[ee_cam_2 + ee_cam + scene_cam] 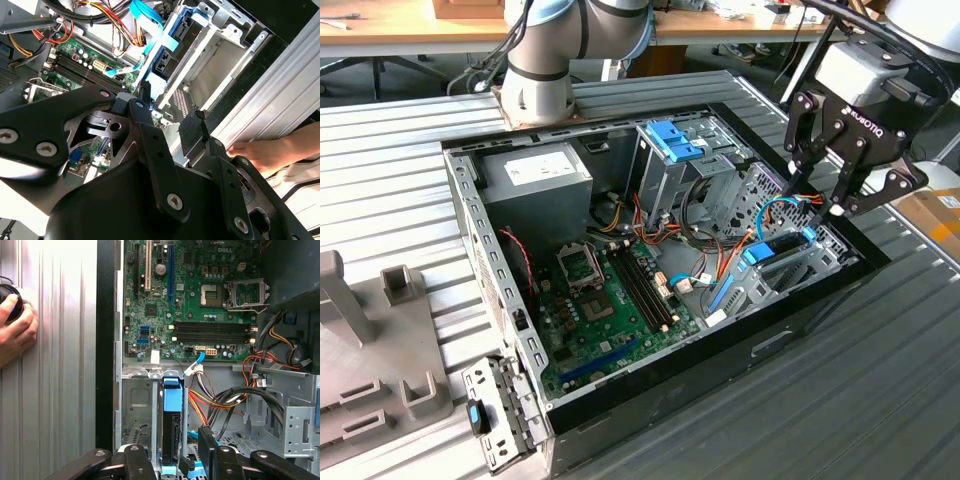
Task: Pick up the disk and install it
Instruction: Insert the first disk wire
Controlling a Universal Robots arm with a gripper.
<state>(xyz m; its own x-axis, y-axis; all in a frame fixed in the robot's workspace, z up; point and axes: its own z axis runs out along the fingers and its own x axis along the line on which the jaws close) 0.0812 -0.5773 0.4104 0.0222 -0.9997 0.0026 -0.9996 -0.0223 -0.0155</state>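
Lettering: we note white print along the black body of the gripper [823, 203] and a white label with dark print on the grey power supply [535, 175]; we leave both unread. The green motherboard [200, 300] carries small white markings too.

Materials: the computer case [670, 390] lies open on its side on a ribbed metal table [400, 170]. It has a black outer rim and bare grey sheet metal inside. The disk [171, 437] is a flat black slab edged in bright blue plastic rails, with a blue tab at its end. It stands on edge in the perforated grey drive bay [137, 410], at the case corner under the gripper. A ribbed blue clip [672, 140] tops the taller cage further in.

Claw: part open, holding nothing. In the first wrist view its black fingers [135, 462] stand one to each side of the disk, not closed on it. Whether a pad brushes a rail we cannot tell.

Room: one finger hangs over an open slot of the bay, between the disk and the black case rim. The other sits close by a bundle of orange, yellow and black cables [220, 400]. A person's hand [17, 327] rests on the table outside the rim, curled around a dark round object [9, 295].
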